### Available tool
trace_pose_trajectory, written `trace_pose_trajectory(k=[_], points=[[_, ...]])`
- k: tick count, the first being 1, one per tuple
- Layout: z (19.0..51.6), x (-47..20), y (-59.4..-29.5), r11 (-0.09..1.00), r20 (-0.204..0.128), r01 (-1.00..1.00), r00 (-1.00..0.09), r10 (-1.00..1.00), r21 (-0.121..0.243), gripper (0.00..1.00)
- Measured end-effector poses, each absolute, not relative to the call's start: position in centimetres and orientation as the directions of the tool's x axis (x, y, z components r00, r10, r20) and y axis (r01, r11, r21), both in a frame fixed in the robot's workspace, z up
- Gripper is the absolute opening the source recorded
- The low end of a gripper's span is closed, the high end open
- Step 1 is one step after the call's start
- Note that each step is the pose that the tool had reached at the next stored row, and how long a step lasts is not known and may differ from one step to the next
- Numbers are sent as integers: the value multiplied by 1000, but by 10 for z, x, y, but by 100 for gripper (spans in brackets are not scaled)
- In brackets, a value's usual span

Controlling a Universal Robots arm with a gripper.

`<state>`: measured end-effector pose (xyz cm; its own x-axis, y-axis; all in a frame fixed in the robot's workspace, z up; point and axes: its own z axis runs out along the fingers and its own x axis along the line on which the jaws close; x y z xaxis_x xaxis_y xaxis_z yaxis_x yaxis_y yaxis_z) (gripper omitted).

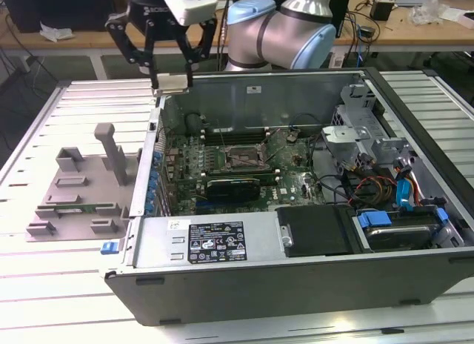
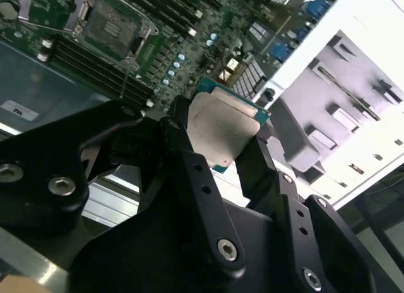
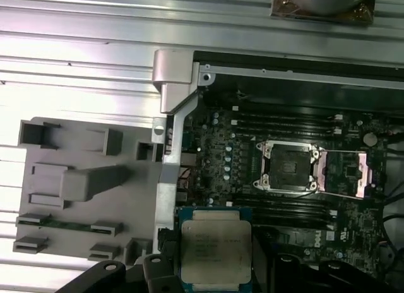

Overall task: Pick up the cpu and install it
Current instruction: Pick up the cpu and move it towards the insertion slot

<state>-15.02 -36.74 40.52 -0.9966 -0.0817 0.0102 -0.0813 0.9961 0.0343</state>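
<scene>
The gripper (image 1: 171, 78) hung over the edge of the open case (image 1: 296, 285), fingers clamped on the cpu (image 3: 214, 249) by its edges — flat, metal top up, presumably to seat squarely in the open socket (image 3: 287, 168).

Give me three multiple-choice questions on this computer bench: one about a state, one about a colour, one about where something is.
1. The socket on the board is: A) open and empty B) clamped shut C) hidden under a fan.
2. The plastic holder beside the computer case is: A) red B) grey C) yellow.
3. The chip is: A) in the socket B) on the holder C) in the gripper, up off the board.

Answers:
1 A: its lid is flipped aside and the bed is bare.
2 B: it is grey all over.
3 C: the gripper is shut on it, high by the case's wall.
</scene>
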Motion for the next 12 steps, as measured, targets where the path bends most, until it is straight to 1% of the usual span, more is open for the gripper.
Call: trace_pose_trajectory(k=[12], points=[[405, -106, -367, 996, 10, -81, -997, -82, 34, 55]])
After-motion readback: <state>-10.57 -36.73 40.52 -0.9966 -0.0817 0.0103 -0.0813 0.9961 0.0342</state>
